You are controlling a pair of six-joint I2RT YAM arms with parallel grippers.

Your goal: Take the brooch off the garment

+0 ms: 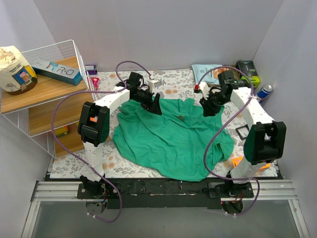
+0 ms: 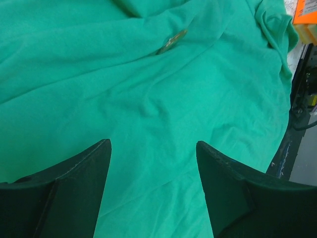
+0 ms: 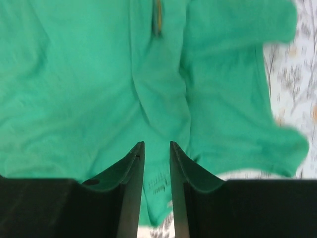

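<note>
The green garment (image 1: 171,136) lies wrinkled on the floral mat. The brooch (image 1: 181,118) is a small dark speck on its upper middle. It also shows in the left wrist view (image 2: 172,41) and, blurred, in the right wrist view (image 3: 158,17). My left gripper (image 1: 154,105) hovers over the shirt's far left part, open wide and empty (image 2: 153,145), the brooch ahead of it. My right gripper (image 1: 208,110) is over the shirt's far right edge. Its jaws (image 3: 156,145) stand a narrow gap apart over a plain cloth fold, and pinch nothing that I can see.
The floral mat (image 1: 173,82) covers the table. A wire shelf (image 1: 44,99) with a box and a tub stands at the left. A bag, a dark box (image 1: 247,69) and a can (image 1: 265,91) sit at the back right. Cables loop from both arms.
</note>
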